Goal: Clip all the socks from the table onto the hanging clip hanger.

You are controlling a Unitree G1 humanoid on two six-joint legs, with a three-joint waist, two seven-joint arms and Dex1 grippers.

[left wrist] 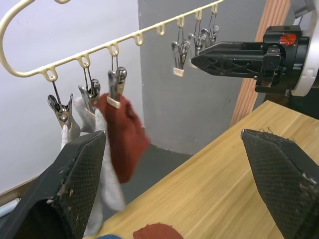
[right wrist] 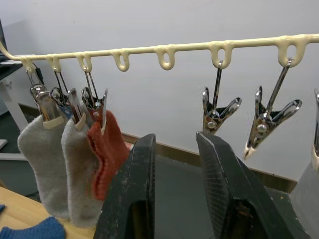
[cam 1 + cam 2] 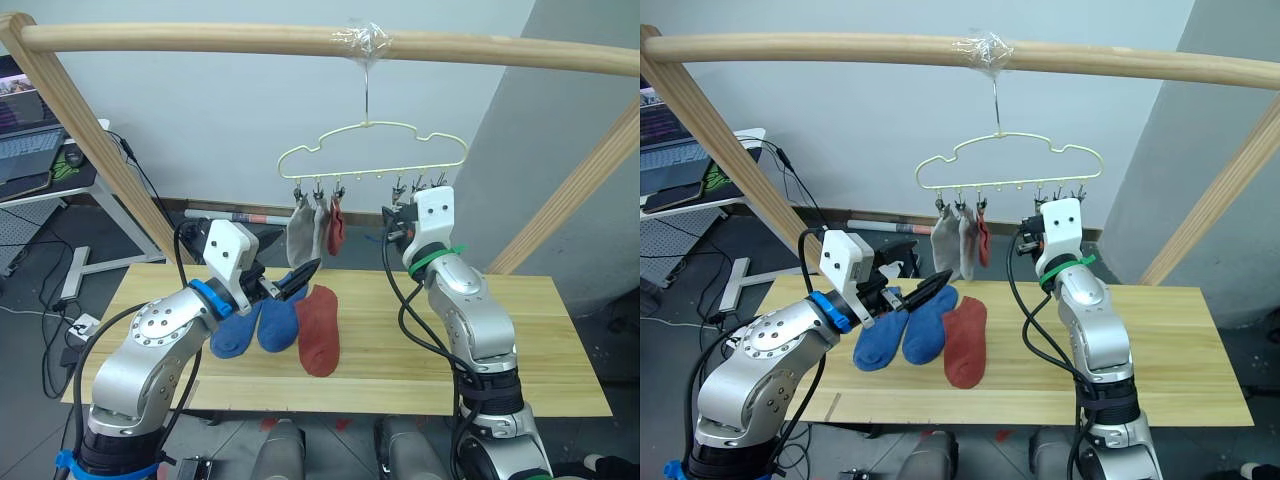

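The pale-yellow clip hanger [image 3: 372,150] hangs by its hook from the pole. Its left clips hold two light grey socks [image 3: 300,236] and a rust-red sock [image 2: 104,149]. Three empty clips [image 2: 218,112] hang further right. Flat on the table [image 3: 560,340] lie two blue socks [image 3: 250,330] and a second rust-red sock [image 3: 319,330]. My left gripper [image 3: 305,277] hovers open and empty just above the blue socks. Raised beside the hanger's right clips, my right gripper [image 2: 177,137] is open a little with nothing between its fingers.
A round wooden pole frame [image 3: 200,38] spans the scene, with slanted legs at both table ends. A desk with a laptop [image 3: 25,140] stands at far left, with cables on the floor. The table's right half is bare wood.
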